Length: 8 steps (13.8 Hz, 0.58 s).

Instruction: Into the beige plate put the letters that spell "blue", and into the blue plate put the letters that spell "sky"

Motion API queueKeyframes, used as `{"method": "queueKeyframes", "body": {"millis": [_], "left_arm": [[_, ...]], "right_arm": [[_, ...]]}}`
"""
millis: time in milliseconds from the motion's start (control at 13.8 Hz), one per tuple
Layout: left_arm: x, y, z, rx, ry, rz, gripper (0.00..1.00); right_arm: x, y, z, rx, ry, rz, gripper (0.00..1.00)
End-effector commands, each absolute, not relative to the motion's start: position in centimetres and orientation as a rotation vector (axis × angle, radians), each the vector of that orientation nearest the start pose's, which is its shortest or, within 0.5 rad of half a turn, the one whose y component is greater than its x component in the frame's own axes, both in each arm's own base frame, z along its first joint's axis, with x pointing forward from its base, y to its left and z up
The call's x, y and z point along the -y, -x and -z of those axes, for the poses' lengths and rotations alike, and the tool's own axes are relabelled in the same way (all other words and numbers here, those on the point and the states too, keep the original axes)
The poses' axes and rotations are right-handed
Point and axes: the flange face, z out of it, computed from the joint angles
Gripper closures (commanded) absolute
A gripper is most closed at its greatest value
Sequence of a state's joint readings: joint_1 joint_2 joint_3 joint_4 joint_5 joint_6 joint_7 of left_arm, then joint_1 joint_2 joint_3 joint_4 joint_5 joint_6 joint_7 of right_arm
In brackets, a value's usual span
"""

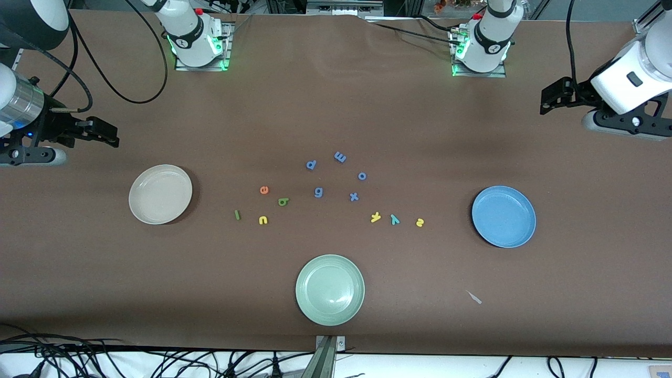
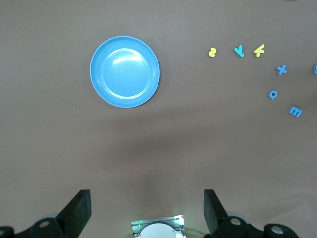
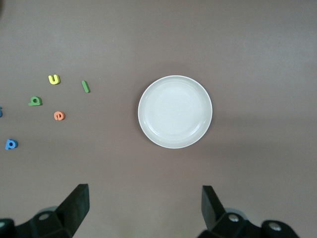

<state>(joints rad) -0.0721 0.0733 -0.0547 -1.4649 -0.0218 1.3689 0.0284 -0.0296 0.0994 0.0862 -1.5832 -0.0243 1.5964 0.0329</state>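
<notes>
Both the left gripper [image 2: 145, 210] and right gripper [image 3: 143, 208] hang released, holding nothing. The "blue" letters [image 1: 262, 206] lie beside the beige plate [image 1: 137, 207]. The "sky" letters [image 1: 395, 219] lie beside the blue plate [image 1: 527, 231].

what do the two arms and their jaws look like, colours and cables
Both arms are white with black joint rings and green-lit bases on metal plates. The left gripper and right gripper are black, with flat wedge-shaped jaws. Black cables trail along the arms. The right arm has a silver wrist section.
</notes>
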Motion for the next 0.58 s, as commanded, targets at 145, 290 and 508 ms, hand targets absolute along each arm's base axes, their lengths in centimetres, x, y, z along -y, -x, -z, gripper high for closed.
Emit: {"method": "queueKeyframes", "body": {"millis": [145,290,508], "left_arm": [[11.4,-57.1,-53.4,-0.355,3.146,-0.196,0.00],[12.6,-57.5,-48.4,-0.373,3.160,-0.175,0.00],[16.0,-58.6,-39.3,-0.440,3.146,-0.295,0.00]], "right_arm": [[-2.8,-58.1,-56.6,0.038,3.173,-0.129,0.00],[-2.8,-58.1,-56.7,0.041,3.173,-0.126,0.00],[-2.7,-58.2,-56.4,0.038,3.173,-0.133,0.00]]}}
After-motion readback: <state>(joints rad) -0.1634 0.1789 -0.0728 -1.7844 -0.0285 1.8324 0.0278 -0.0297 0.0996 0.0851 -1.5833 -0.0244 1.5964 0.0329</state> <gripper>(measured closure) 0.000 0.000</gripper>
